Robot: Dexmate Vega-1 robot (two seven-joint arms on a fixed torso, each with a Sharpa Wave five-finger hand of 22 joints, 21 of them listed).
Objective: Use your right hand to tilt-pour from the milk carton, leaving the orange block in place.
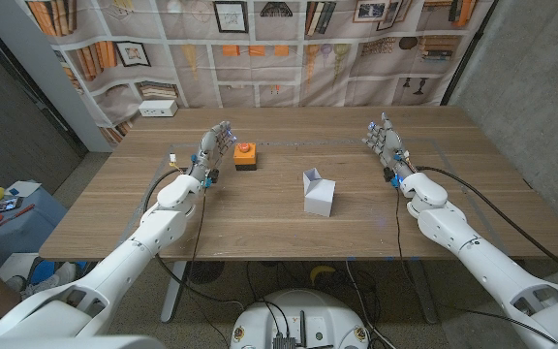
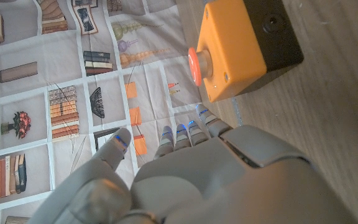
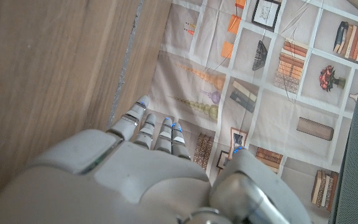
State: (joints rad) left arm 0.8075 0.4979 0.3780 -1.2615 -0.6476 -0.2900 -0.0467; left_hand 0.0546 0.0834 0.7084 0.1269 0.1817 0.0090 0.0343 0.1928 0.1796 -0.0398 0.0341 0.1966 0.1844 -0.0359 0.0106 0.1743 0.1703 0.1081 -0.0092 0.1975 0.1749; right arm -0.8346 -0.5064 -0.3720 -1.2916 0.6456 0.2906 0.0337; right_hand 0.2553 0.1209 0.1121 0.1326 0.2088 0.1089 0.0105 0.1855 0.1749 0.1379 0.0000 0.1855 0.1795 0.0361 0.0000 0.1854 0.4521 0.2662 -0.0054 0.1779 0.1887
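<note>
Carton stood apart from my empty, spread right hand; a clumsy reach risked toppling it toward the block.

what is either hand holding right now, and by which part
Nothing is held. The right hand and left hand are both open, fingers apart; the carton stands untouched mid-table, and the orange block sits beside the left hand.
</note>
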